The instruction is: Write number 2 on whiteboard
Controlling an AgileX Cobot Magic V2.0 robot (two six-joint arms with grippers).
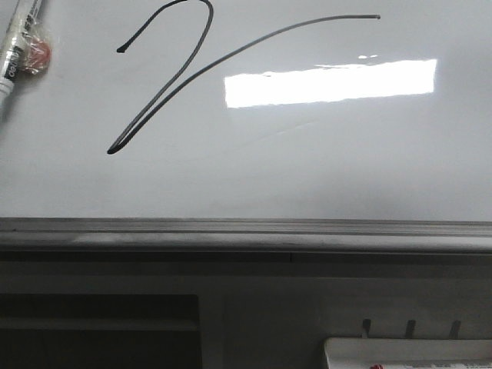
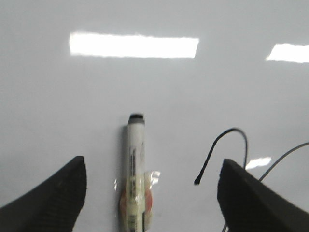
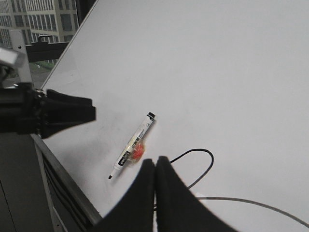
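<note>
The number 2 (image 1: 160, 108) is drawn in thin black line on the whiteboard (image 1: 307, 169), with a hooked top, a slanted stroke to a sharp point and a long tail. A white marker (image 1: 15, 54) wrapped in clear tape with a red patch lies on the board at the far left. In the left wrist view, my left gripper (image 2: 153, 164) is open above the marker (image 2: 136, 164), which lies between the fingers untouched; the hook of the 2 (image 2: 211, 152) is beside it. My right gripper (image 3: 155, 162) is shut and empty above the board, near the marker (image 3: 133, 147) and the 2 (image 3: 207, 157).
A grey metal rail (image 1: 246, 231) runs along the board's near edge, with dark grey furniture (image 1: 100, 323) below it and a white tray (image 1: 407, 354) at the lower right. A bright light reflection (image 1: 330, 81) lies on the board. The left gripper (image 3: 91, 110) shows in the right wrist view.
</note>
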